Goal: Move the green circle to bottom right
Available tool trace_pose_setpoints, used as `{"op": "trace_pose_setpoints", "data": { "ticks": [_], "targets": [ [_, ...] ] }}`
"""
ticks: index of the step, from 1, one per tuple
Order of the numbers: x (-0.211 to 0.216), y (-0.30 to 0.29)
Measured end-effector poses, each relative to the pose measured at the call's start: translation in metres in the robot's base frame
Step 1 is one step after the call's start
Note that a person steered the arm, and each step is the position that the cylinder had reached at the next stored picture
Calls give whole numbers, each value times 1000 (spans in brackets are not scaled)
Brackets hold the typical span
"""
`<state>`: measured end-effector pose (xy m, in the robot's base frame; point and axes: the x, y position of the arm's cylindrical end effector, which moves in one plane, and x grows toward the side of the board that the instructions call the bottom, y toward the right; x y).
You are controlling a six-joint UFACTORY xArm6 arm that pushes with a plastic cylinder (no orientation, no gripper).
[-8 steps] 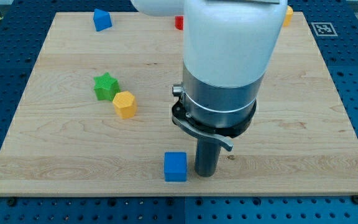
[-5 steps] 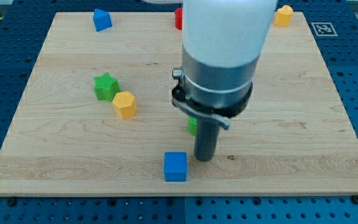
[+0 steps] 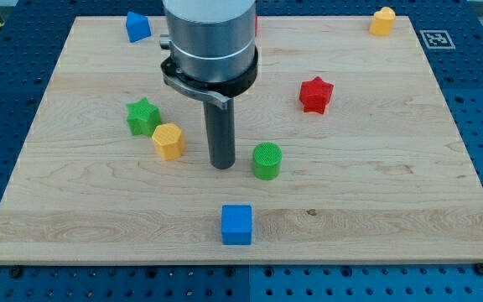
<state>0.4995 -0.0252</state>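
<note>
The green circle (image 3: 267,160), a short ribbed cylinder, stands near the board's middle, a little below centre. My tip (image 3: 222,165) rests on the board just to the view's left of it, with a small gap between them. The arm's wide grey body rises from the rod toward the view's top and hides part of the board behind it.
A yellow hexagon (image 3: 168,140) and a green star (image 3: 143,116) lie left of my tip. A blue cube (image 3: 236,224) sits near the bottom edge. A red star (image 3: 315,94) lies at upper right. A blue block (image 3: 137,26) and a yellow block (image 3: 382,20) sit along the top edge.
My tip has moved left and up the view, from beside the blue cube to the left side of the green circle. The circle and red star are now uncovered.
</note>
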Motion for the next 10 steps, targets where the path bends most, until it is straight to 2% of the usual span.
{"op": "trace_pose_setpoints", "data": {
  "ticks": [6, 7, 9, 10],
  "targets": [
    [14, 215],
    [16, 223],
    [14, 177],
    [14, 187]
  ]
}}
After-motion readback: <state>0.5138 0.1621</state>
